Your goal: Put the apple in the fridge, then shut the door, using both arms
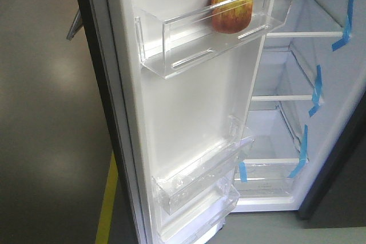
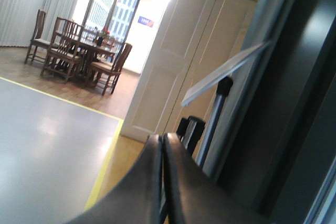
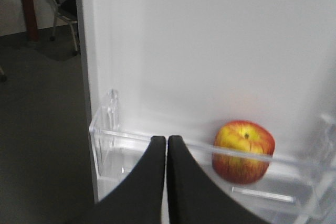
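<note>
The door (image 1: 189,107) stands swung open, its white inner liner facing out, and the apple (image 1: 231,8) sits in the upper clear bin (image 1: 189,44) on that liner, toward the bin's end nearest the fridge (image 1: 343,101) cavity, resting on the bin floor behind the transparent front wall. Lower on the door a second clear bin (image 1: 194,181) is fixed. Beyond the door's hinge side the fridge interior shows white shelves (image 1: 286,98) and blue tape strips (image 1: 317,90) along its wall. On the door's outer side lies grey floor (image 1: 51,112) crossed by a yellow line (image 1: 107,204). The right wrist view looks at the door liner (image 3: 210,51): the right claw (image 3: 166,140) is clenched with its two black fingers pressed together and nothing between them, hanging in front of the upper bin (image 3: 115,140), with the apple (image 3: 243,150) apart from it, further along the bin. The left claw (image 2: 161,137) is likewise clenched and empty, held away from the door liner and pointing across the room, where a sign on a pole (image 2: 220,74), white panelled doors (image 2: 173,66) and a dining table (image 2: 92,45) with wooden chairs (image 2: 63,51) stand.
</note>
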Controlling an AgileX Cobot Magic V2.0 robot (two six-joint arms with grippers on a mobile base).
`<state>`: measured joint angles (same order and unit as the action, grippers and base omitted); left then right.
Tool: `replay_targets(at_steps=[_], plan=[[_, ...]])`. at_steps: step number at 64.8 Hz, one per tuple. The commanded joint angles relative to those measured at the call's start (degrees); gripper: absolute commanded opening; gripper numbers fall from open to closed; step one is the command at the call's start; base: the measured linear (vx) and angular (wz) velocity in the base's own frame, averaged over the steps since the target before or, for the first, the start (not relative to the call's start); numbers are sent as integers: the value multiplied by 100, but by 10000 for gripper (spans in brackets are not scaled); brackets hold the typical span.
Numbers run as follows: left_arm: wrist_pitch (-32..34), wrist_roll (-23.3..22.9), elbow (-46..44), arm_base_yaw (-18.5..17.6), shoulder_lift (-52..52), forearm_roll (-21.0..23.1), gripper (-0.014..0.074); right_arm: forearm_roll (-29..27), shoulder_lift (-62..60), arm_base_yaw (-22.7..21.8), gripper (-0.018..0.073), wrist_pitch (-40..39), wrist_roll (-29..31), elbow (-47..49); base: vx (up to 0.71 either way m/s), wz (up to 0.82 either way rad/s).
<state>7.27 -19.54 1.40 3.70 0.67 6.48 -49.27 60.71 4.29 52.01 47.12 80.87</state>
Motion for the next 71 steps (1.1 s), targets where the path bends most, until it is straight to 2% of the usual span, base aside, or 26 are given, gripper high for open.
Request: replay_targets(at_steps=[1, 6, 12, 23, 32, 44, 47, 57, 68, 71], plan=[[592, -97, 122, -34, 92, 52, -6, -197, -798, -25, -3, -863, 80, -926, 0, 0], [674, -322, 122, -34, 92, 98, -6, -197, -1459, -25, -3, -1218, 74, -1838, 0, 0], [880, -1046, 122, -34, 92, 336, -6, -197, -2253, -25, -3, -1663, 37, -2895, 0, 0], [1304, -2444, 122, -34, 92, 816, -6, -204, -3486, -25, -3, -2441, -190, -4210, 0, 0], [1659, -3627, 122, -34, 92, 894, -6, -198, -4058, -25, -3, -2633, -322, -4774, 0, 0], [2179, -5356, 86, -34, 82, 885, -6, -198, -4211, -25, -3, -2626, -324, -4897, 0, 0], [2201, -5566, 18, -34, 76, 865, -6, -198, -4211, -25, -3, -2664, -324, -4897, 0, 0], [1835, -5612, -667, -34, -78, 370, -6, -198, -4211, -25, -3, -2834, -324, -4897, 0, 0], [1539, -5612, -1922, -34, -912, -1022, -6, -203, -4211, -25, -3, -2868, -324, -4897, 0, 0], [1539, -5618, -2276, -34, -1229, -1531, -6, -203, -4211, -25, -3, -2868, -324, -4897, 0, 0]])
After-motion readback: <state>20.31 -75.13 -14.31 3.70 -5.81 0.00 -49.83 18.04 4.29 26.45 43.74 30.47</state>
